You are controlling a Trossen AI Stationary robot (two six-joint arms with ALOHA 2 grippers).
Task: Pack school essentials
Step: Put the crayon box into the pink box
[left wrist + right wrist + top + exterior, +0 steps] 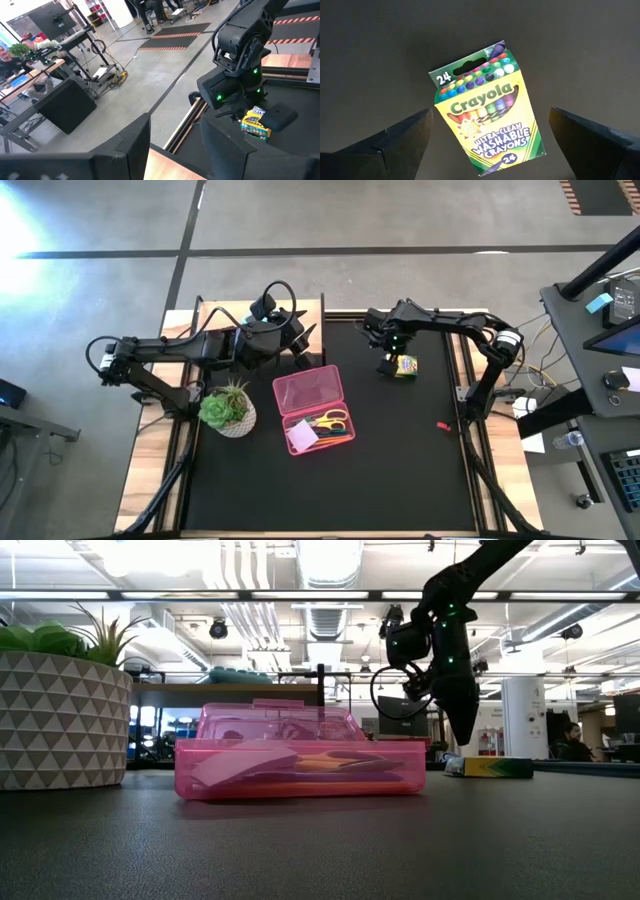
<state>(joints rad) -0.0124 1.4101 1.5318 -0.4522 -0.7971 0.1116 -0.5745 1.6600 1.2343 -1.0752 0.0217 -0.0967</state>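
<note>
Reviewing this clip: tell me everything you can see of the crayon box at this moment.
The crayon box is a small yellow and green cardboard pack printed "Crayola", "Ultra-Clean Washable Crayons" and "24", with pictured crayon tips and a hang slot at its top. It looks closed and lies flat, face up, on the black table mat, away from the pink case. The right gripper hovers directly above it, fingers open to either side; nothing but the mat touches it.

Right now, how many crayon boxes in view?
1: a yellow-and-green cardboard crayon box lies flat on the black mat, under the open right gripper. The pink plastic case may hide others.
</note>
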